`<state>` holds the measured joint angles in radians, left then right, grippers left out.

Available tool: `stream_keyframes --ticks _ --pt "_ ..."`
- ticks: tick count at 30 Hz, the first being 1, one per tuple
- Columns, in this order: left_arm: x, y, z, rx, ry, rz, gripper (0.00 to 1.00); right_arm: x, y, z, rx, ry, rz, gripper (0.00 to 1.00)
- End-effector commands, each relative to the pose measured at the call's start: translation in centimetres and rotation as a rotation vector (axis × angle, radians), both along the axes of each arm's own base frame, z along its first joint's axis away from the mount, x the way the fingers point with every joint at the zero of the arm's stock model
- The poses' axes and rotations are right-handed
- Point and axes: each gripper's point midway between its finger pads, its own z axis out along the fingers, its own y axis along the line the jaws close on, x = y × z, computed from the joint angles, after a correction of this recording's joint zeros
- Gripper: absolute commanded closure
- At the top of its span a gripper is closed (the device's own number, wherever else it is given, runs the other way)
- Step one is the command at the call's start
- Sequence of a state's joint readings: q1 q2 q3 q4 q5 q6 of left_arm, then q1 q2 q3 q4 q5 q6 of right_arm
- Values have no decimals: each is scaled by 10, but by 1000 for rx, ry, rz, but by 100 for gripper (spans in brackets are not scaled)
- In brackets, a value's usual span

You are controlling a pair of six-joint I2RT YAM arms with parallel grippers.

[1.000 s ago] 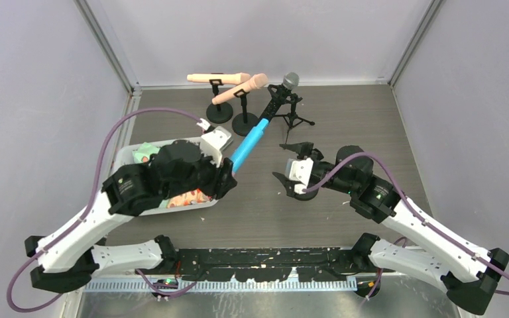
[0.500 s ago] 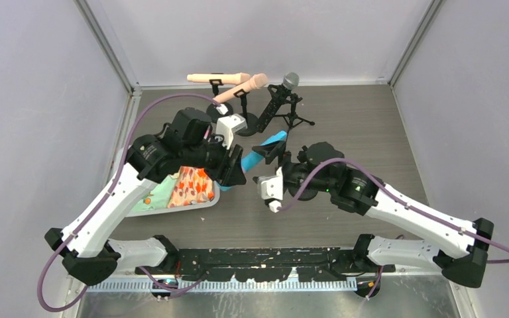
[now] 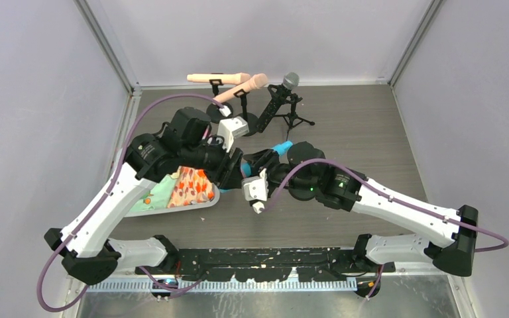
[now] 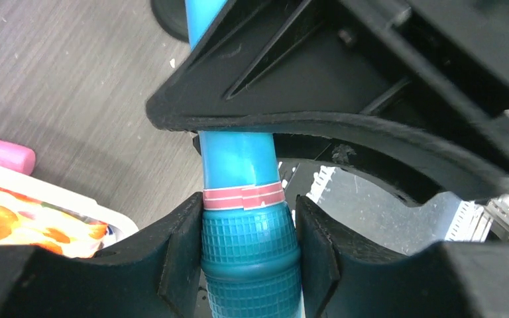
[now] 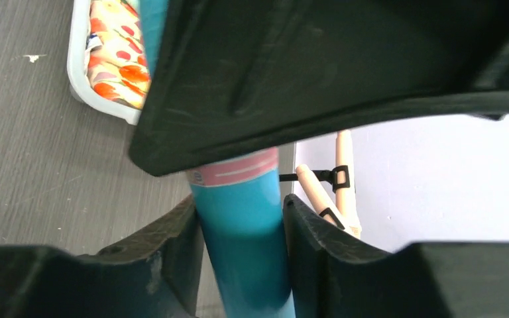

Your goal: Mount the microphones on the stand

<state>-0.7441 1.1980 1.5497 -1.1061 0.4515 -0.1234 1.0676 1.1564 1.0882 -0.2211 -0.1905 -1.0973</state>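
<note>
The bright blue microphone (image 3: pixel 282 146) is held in the air over the table's middle, mostly hidden by both grippers in the top view. My left gripper (image 3: pixel 235 173) is shut on its mesh head (image 4: pixel 250 255), just below a pink band. My right gripper (image 3: pixel 255 165) is shut on its smooth body (image 5: pixel 242 228). The two grippers touch nose to nose. Two peach-beige microphones (image 3: pixel 219 78) (image 3: pixel 242 89) sit clipped in black stands at the back. The black microphone with a silver mesh head (image 3: pixel 290 81) sits in a tripod stand (image 3: pixel 290 118). The peach ones also show in the right wrist view (image 5: pixel 342 165).
A white tray (image 3: pixel 192 207) with patterned cloth (image 3: pixel 189 185) lies left of centre under my left arm. A pink object (image 4: pixel 3 154) lies by the tray's edge. Round stand bases (image 3: pixel 220 112) (image 3: pixel 244 123) stand at the back. Grey walls close in the table.
My left arm kept the blue microphone in the air near the centre. My right gripper moved left onto its body and closed on it.
</note>
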Motion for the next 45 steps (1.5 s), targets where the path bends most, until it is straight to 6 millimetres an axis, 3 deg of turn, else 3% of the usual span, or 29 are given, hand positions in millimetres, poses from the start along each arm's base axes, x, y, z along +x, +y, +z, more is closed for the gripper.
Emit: stream_keyframes --ticks 1,5,8,13,18,20,23,31,36,41,45 --pt "9 -2 22 -73 -98 23 87 4 6 20 108 -20 -35 59" --pt "16 -4 33 -117 -148 51 65 6 8 24 175 8 -63 70" --pt "22 -3 45 -157 -204 85 40 12 7 32 249 51 -117 81" --pt "37 5 85 -289 -370 193 1 36 1 29 383 193 -312 87" --pt "41 19 126 -472 -524 301 0 55 -1 36 611 326 -447 95" --pt "40 26 132 -518 -563 330 0 63 -7 46 741 381 -511 96" --pt "40 32 129 -538 -582 358 0 69 -17 70 995 534 -572 98" --pt "42 18 105 -557 -535 326 0 67 -19 136 1489 1049 -499 100" --pt "48 11 96 -550 -525 324 0 58 -13 152 1574 1274 -426 100" --pt "55 5 89 -538 -517 324 0 45 -9 164 1544 1371 -361 99" --pt "62 -1 84 -529 -506 326 12 38 -6 166 1509 1400 -338 99"
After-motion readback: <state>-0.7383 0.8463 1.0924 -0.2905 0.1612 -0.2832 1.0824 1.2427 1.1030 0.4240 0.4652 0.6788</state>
